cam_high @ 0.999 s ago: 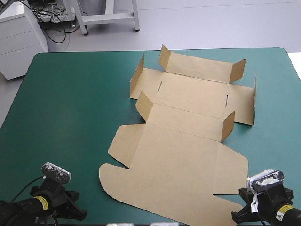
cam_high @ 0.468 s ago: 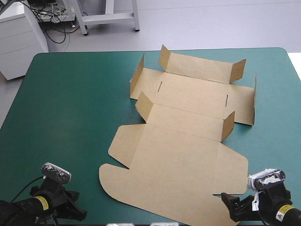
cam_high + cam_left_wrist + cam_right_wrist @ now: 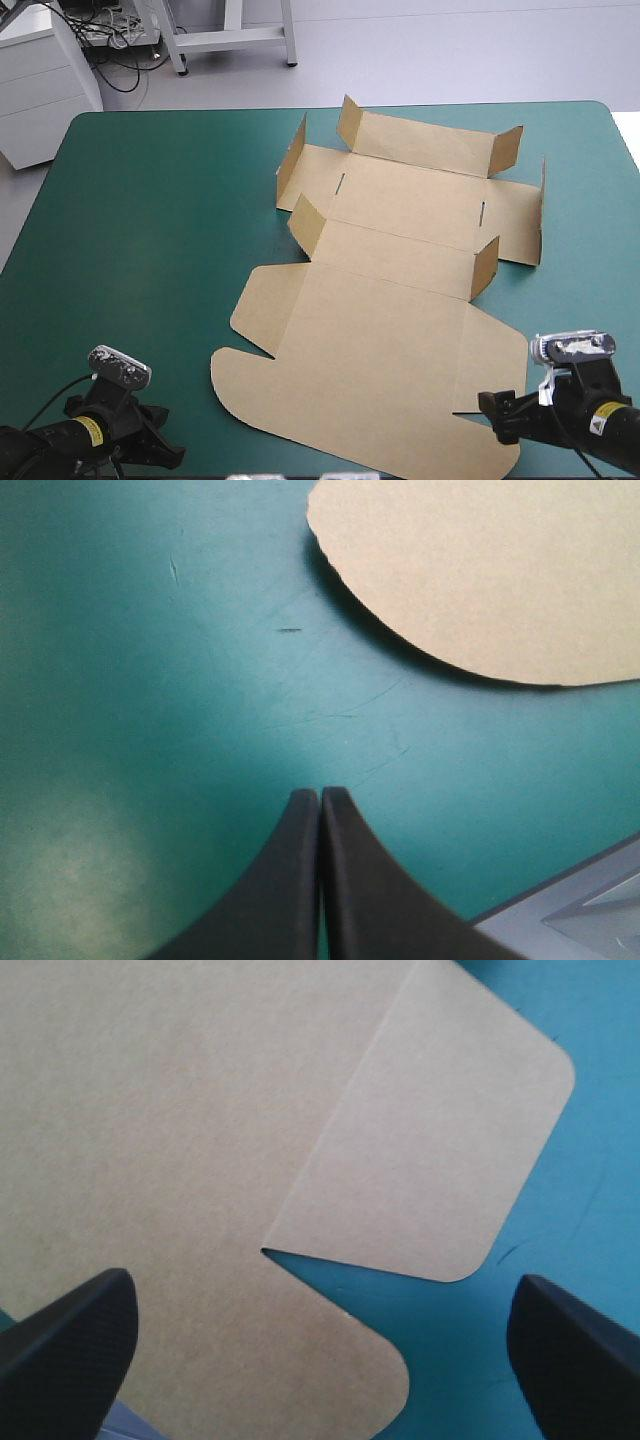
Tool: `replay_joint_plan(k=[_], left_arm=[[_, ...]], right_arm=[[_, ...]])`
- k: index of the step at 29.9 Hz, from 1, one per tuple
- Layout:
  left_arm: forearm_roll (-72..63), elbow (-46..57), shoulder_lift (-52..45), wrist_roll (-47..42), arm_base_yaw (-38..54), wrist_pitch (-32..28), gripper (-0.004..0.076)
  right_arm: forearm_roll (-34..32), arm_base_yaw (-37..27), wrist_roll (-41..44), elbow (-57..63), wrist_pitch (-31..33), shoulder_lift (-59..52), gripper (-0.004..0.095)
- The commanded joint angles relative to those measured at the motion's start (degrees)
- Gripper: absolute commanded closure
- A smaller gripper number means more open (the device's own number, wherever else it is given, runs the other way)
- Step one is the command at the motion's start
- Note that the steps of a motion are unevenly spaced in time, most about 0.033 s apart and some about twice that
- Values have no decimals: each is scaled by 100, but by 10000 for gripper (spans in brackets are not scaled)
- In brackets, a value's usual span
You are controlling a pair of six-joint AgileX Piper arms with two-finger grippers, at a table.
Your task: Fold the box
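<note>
- Since the earlier frame my right claw (image 3: 497, 417) has opened beside the box's (image 3: 380, 330) near right flap (image 3: 440, 1160), its black fingers spread wide and empty.
- My left claw (image 3: 320, 798) is pressed closed on nothing, just short of the rounded near left flap (image 3: 480, 570).
- The box lies mid-bench, far walls raised and lid flat.

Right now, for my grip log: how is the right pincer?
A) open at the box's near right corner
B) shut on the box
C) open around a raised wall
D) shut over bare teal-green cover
A: in the right wrist view the right pincer has its black fingers wide apart, with the flat box and its corner notch ahead between them, nothing gripped.
</note>
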Motion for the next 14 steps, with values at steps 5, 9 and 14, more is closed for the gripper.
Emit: replay_joint_plan(k=[5, 9, 14], left_arm=[[-57, -144, 51, -50, 14, -229, 756], [-57, -144, 51, -50, 14, -229, 756], [-45, -144, 51, -96, 14, -229, 756]], right_arm=[[-352, 18, 224, -1027, -292, 1519, -16], [-367, 18, 197, -1542, -396, 2395, -15], [-421, 7, 198, -2267, -501, 3480, -16]])
